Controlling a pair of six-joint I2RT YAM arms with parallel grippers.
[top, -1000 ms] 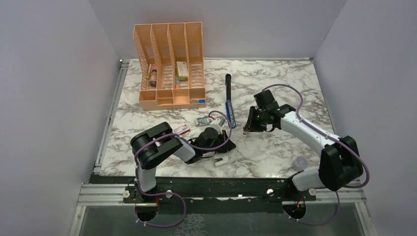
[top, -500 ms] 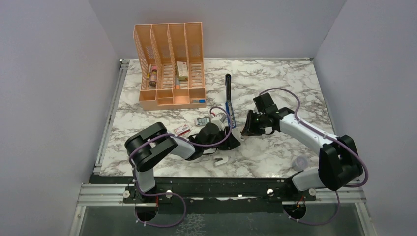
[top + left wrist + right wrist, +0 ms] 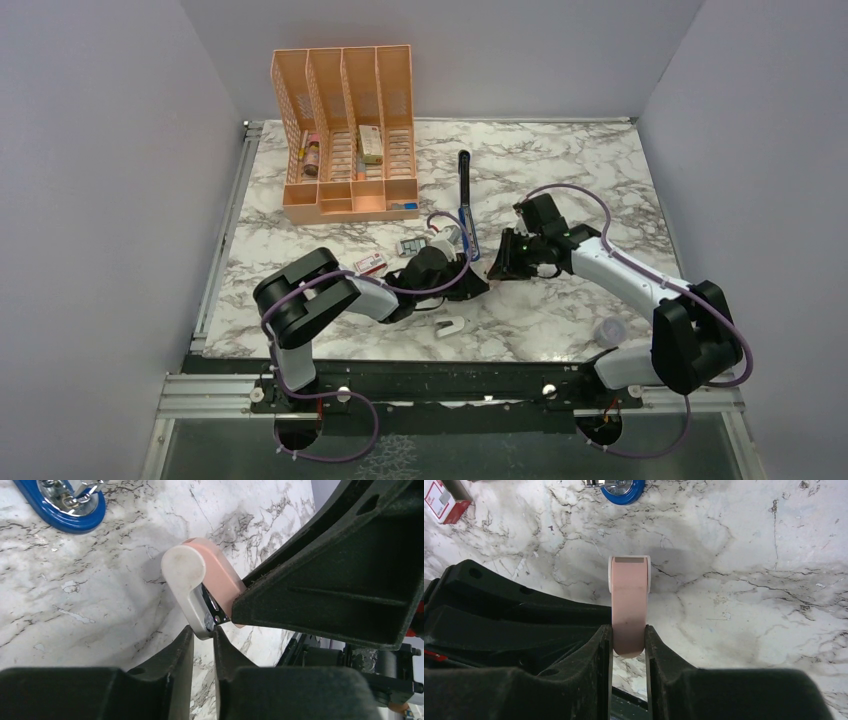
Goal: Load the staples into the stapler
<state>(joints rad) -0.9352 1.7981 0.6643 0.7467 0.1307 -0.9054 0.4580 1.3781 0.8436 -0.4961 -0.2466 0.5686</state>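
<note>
Right hand (image 3: 628, 630) pinches the pink stapler (image 3: 629, 590) steady, I judge, for the left hand (image 3: 202, 632) at its end; left grip unclear.

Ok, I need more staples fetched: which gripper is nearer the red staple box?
Left. The left gripper sits to the right of the red staple box, its wrist close beside it; the right gripper is farther right, beyond the left one.

I count two staplers, one far of centre and one pink-and-white at my grippers. One red box of staples (image 3: 371, 264) and one small staple tray (image 3: 412, 246) lie left of them. There is one white curved clip (image 3: 452, 326) near me, one orange organizer (image 3: 350, 205) with four upright slots at far left, and one clear round cap (image 3: 610, 330) at near right.
</note>
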